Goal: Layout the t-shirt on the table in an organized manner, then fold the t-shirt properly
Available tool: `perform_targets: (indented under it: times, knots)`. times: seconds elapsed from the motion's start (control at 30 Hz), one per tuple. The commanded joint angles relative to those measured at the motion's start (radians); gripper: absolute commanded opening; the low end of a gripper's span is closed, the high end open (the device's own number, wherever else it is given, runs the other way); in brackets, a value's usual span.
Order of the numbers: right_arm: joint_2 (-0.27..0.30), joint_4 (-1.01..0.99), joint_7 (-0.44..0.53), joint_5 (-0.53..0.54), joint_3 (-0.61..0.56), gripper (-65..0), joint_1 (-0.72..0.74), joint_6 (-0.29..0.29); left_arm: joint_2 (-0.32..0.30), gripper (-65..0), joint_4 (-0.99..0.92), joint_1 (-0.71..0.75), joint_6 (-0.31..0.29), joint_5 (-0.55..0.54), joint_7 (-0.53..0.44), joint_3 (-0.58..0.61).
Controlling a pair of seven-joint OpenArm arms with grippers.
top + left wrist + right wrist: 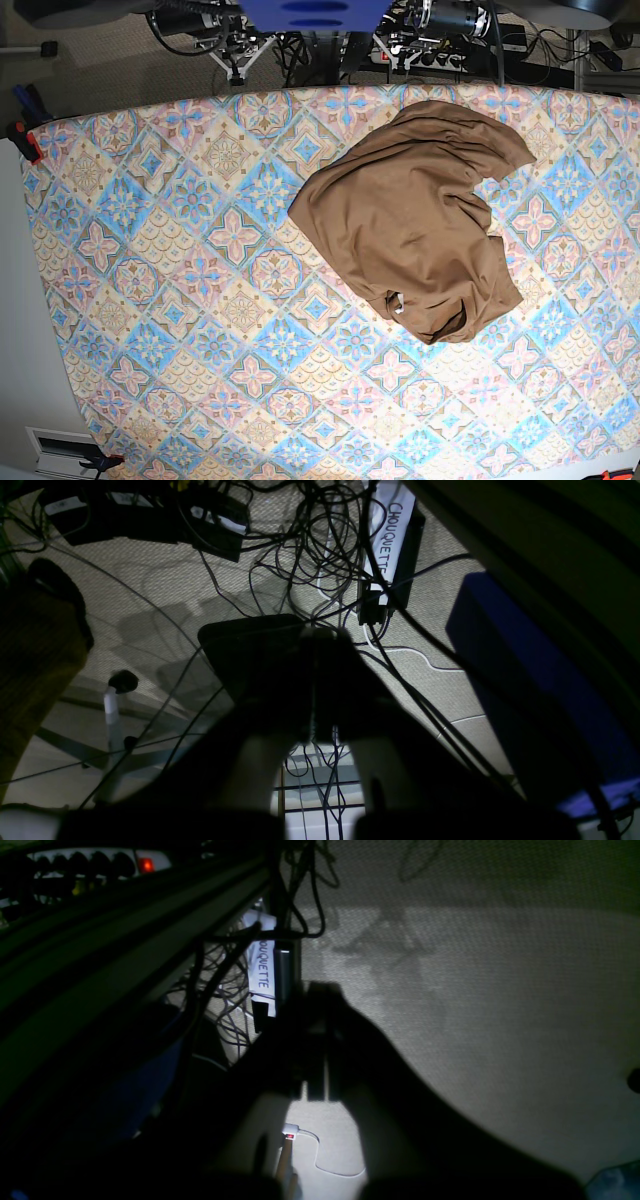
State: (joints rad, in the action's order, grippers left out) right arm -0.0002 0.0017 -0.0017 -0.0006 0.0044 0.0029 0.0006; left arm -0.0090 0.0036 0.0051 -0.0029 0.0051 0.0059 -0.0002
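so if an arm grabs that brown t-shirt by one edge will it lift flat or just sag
Probably sag: the t-shirt lies rumpled in soft folds on the table, so it looks floppy. It seems light, thin fabric. Pushed, it would likely bunch up on the patterned cloth rather than slide whole.

One legible text. Left wrist view: white paper label (391, 535) hand-lettered "CHOUQUETTE" in dark capitals, running lengthwise, stuck on a black box (407, 565) lying on the carpet among cables. Right wrist view: same label (263, 975) partly hidden, only "OUQUETTE" readable. Base view: no readable lettering; small white tag (397, 303) at t-shirt neck too small to read.
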Motion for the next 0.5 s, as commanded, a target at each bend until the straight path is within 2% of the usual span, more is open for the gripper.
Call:
perform_targets:
  times: [0.0, 0.33, 0.47]
  knots:
    - [0.001, -0.002, 0.007, 0.003, 0.001, -65.0, 0.004, 0.002, 0.002, -65.0, 0.002, 0.0, 0.002, 0.005, 0.01, 0.002]
    - [0.004, -0.002, 0.007, 0.004, 0.001, -65.0, 0.003, 0.002, -0.039, -65.0, 0.002, 0.003, 0.002, -0.001, 0.007, -0.001]
    - [0.026, -0.002, 0.013, 0.007, 0.003, -65.0, 0.001, 0.002, -0.047, -65.0, 0.002, 0.003, 0.002, -0.001, 0.004, -0.002]
